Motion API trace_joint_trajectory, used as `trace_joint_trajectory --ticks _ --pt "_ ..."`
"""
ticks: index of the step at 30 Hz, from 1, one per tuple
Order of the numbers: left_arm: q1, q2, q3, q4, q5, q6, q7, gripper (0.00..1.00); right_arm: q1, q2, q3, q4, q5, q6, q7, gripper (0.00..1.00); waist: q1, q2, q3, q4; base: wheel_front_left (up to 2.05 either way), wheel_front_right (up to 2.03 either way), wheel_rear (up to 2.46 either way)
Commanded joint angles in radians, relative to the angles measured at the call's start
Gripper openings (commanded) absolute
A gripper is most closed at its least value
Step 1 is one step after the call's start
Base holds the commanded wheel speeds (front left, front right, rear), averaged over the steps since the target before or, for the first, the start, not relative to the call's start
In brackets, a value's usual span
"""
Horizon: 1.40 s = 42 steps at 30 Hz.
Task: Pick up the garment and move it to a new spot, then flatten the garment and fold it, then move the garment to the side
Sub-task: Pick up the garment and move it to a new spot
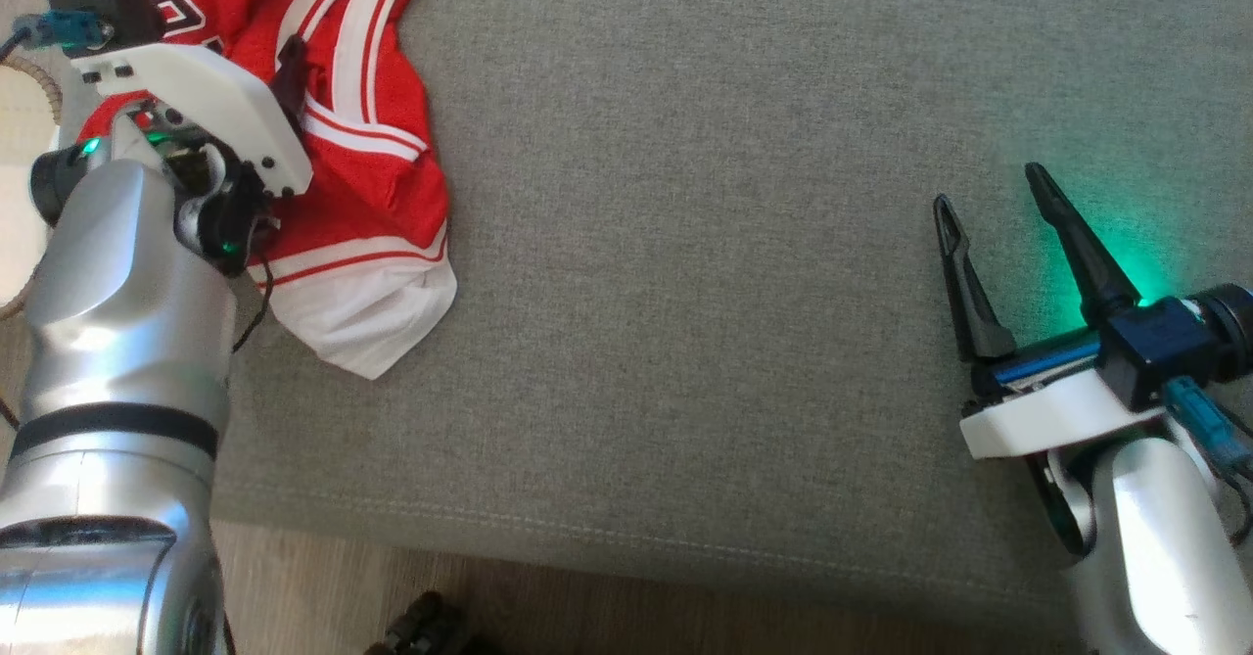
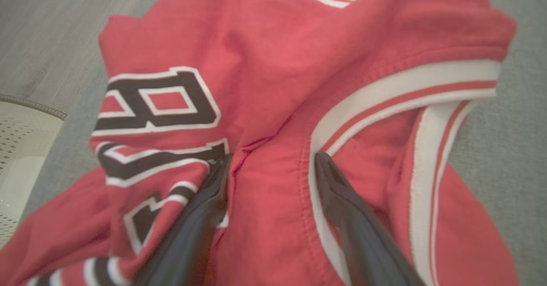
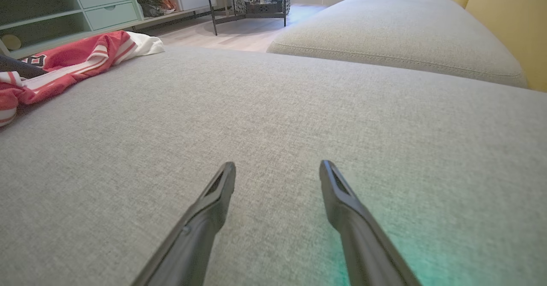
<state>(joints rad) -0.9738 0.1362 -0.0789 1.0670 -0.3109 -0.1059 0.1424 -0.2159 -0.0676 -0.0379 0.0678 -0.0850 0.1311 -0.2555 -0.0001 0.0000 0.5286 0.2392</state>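
The left gripper (image 2: 273, 163) is straddling a fold of the crumpled red jersey (image 1: 382, 175), fingers spread, at the grey cushion's (image 1: 734, 293) left edge. Pickup appears to be starting, so clamping the fold comes next. The right gripper (image 1: 989, 187) is hovering agape, well apart.

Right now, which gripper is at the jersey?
The left gripper: its open fingers are down on the red jersey. The right gripper, also open, is over bare grey cushion, far from it.
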Motion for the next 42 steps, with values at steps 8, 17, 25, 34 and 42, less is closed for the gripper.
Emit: trace_joint_trajectory --ticks 8,17,25,34,42 --pt "0.036 0.047 -0.005 0.066 -0.004 -0.009 -0.132 0.00 0.000 0.010 0.049 -0.011 0.024 0.000 -0.006 1.00 0.0001 0.0000 -0.061 -0.011 0.00 0.00 0.00" --pt "0.063 0.090 -0.023 -0.025 0.018 -0.013 -0.374 0.00 0.038 0.017 0.073 0.007 0.083 0.000 -0.006 1.00 0.0001 0.0000 -0.240 -0.076 0.00 0.00 0.00" --pt "0.114 0.108 -0.051 -0.217 0.024 -0.016 -0.370 0.00 0.067 0.017 0.079 -0.033 0.170 0.000 -0.006 1.00 0.0001 0.0000 -0.357 -0.210 0.00 0.00 0.00" --pt "0.200 0.097 -0.083 -0.554 0.012 0.016 -0.186 0.00 0.058 0.017 0.074 -0.081 0.232 0.000 -0.006 1.00 0.0001 0.0000 -0.360 -0.440 0.00 0.00 0.00" --pt "0.252 0.081 -0.136 -0.782 0.021 0.049 -0.020 0.00 0.033 0.017 0.074 -0.106 0.290 0.000 -0.006 1.00 0.0001 0.0000 -0.293 -0.621 0.00 0.00 0.00"
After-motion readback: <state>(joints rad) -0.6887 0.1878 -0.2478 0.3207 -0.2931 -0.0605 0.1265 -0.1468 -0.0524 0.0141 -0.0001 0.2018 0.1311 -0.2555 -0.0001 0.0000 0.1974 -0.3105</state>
